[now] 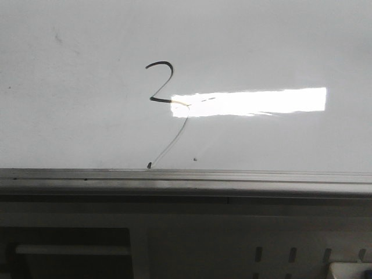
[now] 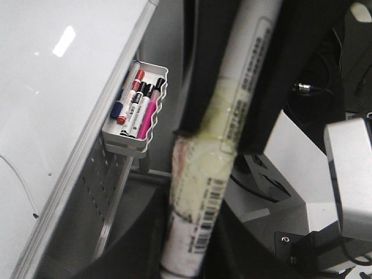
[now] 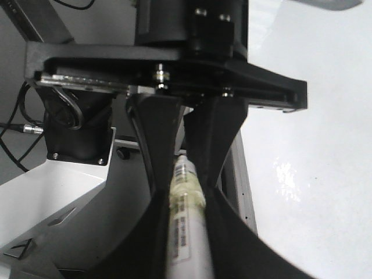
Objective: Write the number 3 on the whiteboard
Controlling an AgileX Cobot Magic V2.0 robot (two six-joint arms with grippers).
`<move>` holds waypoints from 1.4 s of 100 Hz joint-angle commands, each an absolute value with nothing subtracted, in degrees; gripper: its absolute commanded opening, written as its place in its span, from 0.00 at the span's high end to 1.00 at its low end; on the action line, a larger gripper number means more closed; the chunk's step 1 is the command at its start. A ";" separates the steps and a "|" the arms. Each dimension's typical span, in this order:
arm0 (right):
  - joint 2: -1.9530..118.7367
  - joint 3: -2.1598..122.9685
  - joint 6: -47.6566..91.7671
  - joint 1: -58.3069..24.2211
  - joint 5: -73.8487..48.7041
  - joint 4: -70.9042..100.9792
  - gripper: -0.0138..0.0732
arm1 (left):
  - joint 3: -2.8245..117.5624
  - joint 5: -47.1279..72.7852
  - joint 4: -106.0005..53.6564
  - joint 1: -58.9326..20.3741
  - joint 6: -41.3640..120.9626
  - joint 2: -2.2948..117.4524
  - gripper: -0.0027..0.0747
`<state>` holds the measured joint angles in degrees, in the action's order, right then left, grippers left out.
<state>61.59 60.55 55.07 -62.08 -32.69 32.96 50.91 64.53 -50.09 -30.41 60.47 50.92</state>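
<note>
The whiteboard (image 1: 70,116) fills the front view. On it is the number 3 (image 1: 167,81), a black hooked top and a short middle bar, with a faint tail slanting down to a dot near the silver rail (image 1: 186,176). Neither gripper shows in the front view. My left gripper (image 2: 192,232) is shut on a white barcode-labelled marker (image 2: 200,192). My right gripper (image 3: 186,238) is shut on the same marker (image 3: 185,226). Each wrist view shows the other gripper's fingers around the marker. The marker's tip is hidden. The whiteboard also shows in the left wrist view (image 2: 52,104) and the right wrist view (image 3: 314,145).
A white tray (image 2: 160,74) holding several coloured markers hangs below the board's rail. A bright rectangular glare (image 1: 250,102) lies across the board beside the 3. The robot's white base (image 3: 52,197) and black cables sit behind the grippers.
</note>
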 commanded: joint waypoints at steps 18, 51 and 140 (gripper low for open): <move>59.34 62.39 55.03 -60.02 -28.29 37.27 0.24 | 52.79 55.33 -55.36 -30.27 58.18 51.52 0.99; 49.94 61.38 48.16 -45.40 -27.88 37.27 0.51 | 47.87 29.25 -55.66 -30.27 49.79 51.71 0.99; 42.43 48.50 46.10 -38.01 -24.09 37.27 0.91 | 40.56 8.69 -68.19 -34.54 50.04 72.30 0.99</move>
<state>42.82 47.18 46.29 -38.47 -28.30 35.86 38.98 11.24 -67.07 -33.58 50.39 71.78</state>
